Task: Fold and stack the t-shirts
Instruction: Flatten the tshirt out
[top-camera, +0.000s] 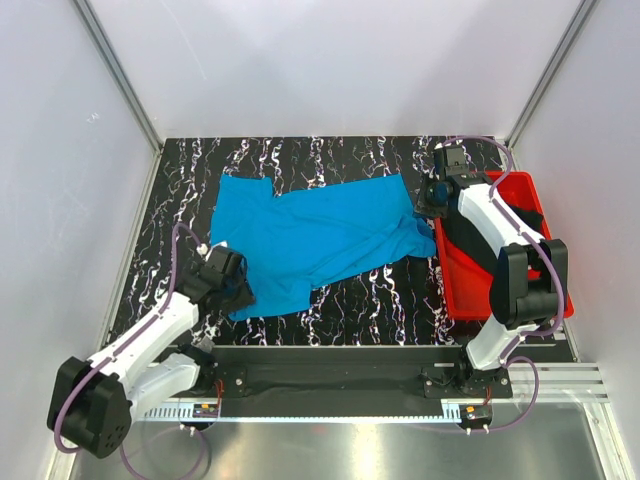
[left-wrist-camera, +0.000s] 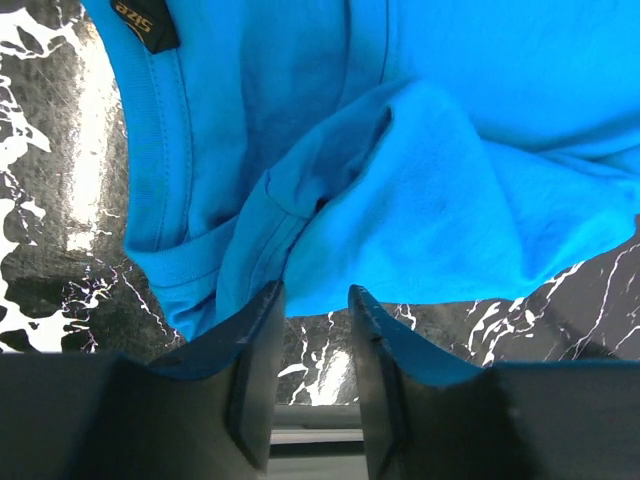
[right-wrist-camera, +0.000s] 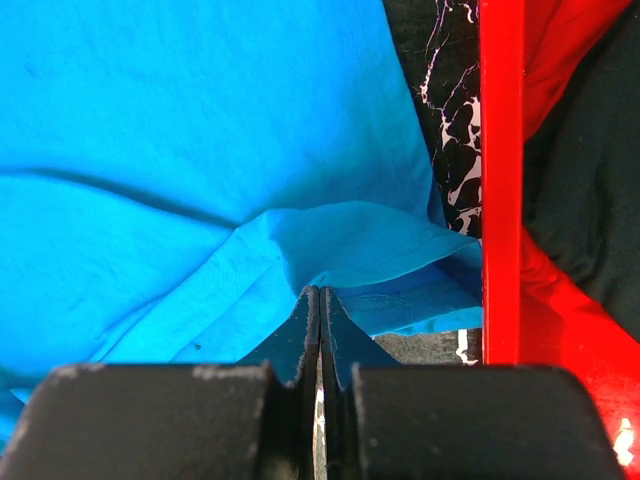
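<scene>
The sky-blue t-shirt (top-camera: 320, 235) lies spread and wrinkled across the marbled table. Its collar with a size label (left-wrist-camera: 145, 25) shows in the left wrist view. My left gripper (top-camera: 235, 285) sits at the shirt's near-left edge; in its wrist view (left-wrist-camera: 312, 300) the jaws stand apart, with bare table between them and the cloth's edge just past the tips. My right gripper (top-camera: 428, 200) is at the shirt's right end beside the tray. Its jaws are pressed together (right-wrist-camera: 320, 296) on a raised fold of the blue shirt (right-wrist-camera: 200, 150). The black t-shirt (top-camera: 462, 240) lies in the red tray, also seen in the right wrist view (right-wrist-camera: 590, 180).
The red plastic tray (top-camera: 480, 312) stands along the table's right side, its rim (right-wrist-camera: 500, 150) close beside my right gripper. White walls enclose the table on three sides. A metal rail runs along the near edge by the arm bases.
</scene>
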